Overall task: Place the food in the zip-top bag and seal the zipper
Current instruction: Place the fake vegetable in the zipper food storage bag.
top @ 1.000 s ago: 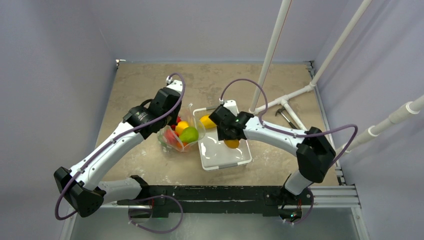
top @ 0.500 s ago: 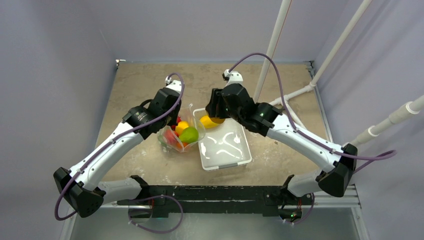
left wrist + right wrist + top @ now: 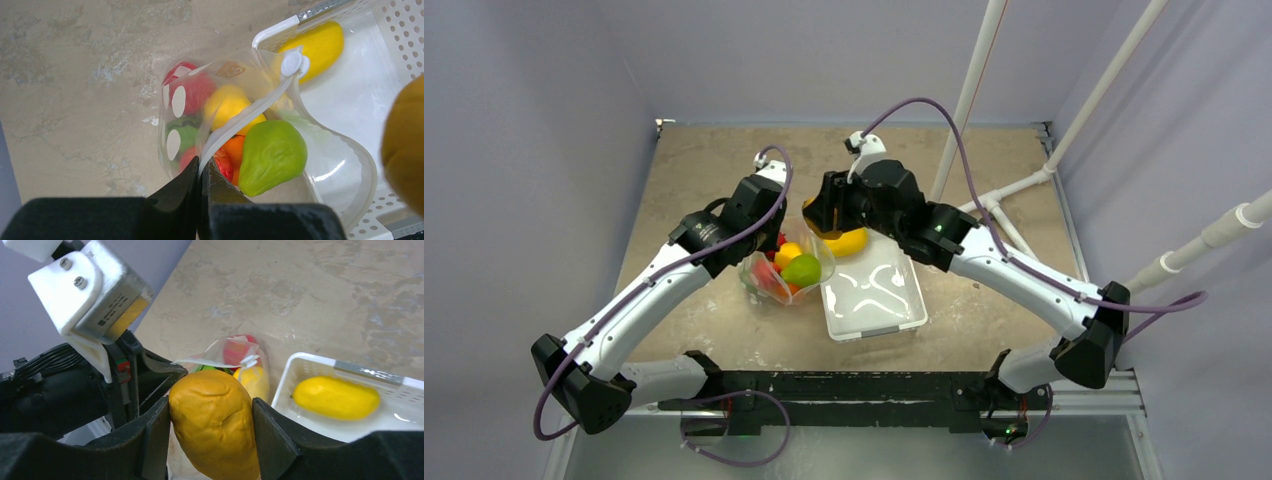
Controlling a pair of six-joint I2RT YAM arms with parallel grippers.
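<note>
Riding squeezed in the right hand (image 3: 214,440), the orange fruit (image 3: 212,405) has left the white tray (image 3: 874,310) and now hangs beside the zip-top bag (image 3: 350,165), mid-frame — nearly ready to drop in. The left hand (image 3: 202,200) pinches the zipper (image 3: 240,125), holding the mouth wide. One yellow fruit (image 3: 336,397) waits in the tray. Fruits (image 3: 272,155) inside overlap — hard to count.

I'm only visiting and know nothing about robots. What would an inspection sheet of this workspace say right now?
Surface: mottled tan table.
Job's things: zip-top bag open, holding a green fruit and other fruit; yellow fruit lying in the white tray.
Clutter: nothing seen.
Grippers: left gripper shut on the zipper; right gripper shut on an orange fruit near the bag.
Cables: a purple cable loops off each arm.
Surroundings: lilac walls, white pipes at right.
</note>
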